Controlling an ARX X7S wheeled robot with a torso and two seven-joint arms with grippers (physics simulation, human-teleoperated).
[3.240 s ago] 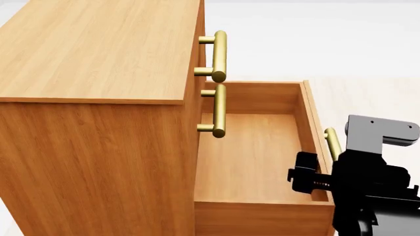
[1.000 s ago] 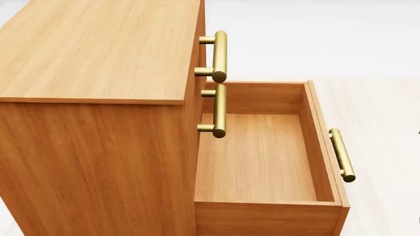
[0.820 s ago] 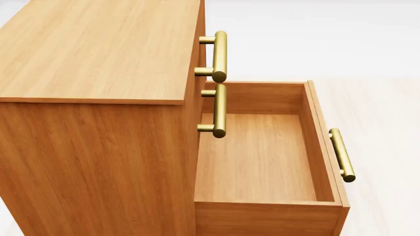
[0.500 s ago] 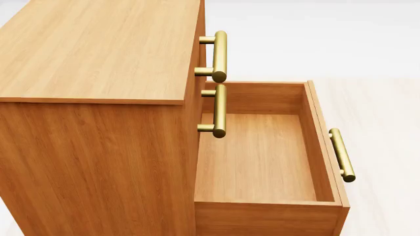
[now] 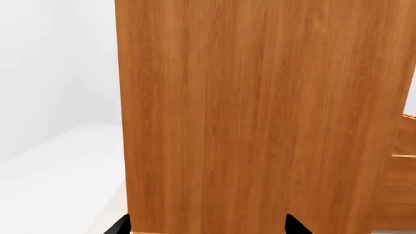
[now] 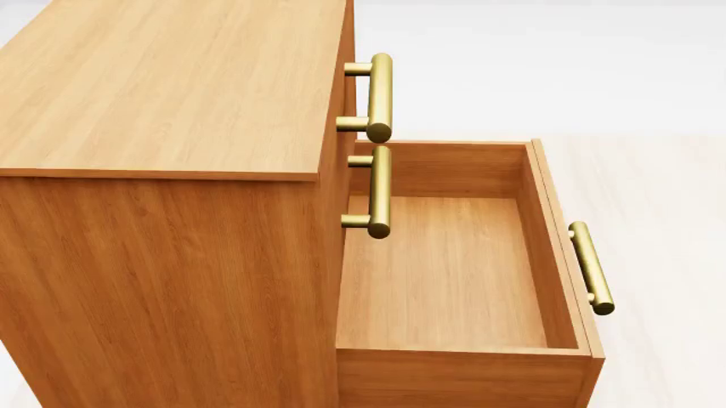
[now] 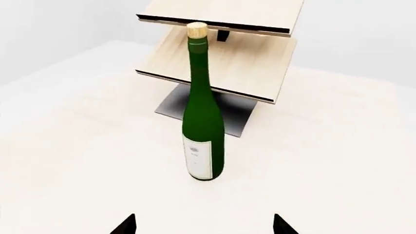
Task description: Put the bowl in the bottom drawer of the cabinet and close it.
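Head view: bottom drawer (image 6: 454, 280) pulled out, no claw near.

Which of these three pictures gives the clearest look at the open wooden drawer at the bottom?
The head view: the light-brown wooden bottom drawer is pulled out, showing its empty inside and brass bar handle. The left wrist view shows mostly the cabinet's side panel; the right wrist view shows none of it.
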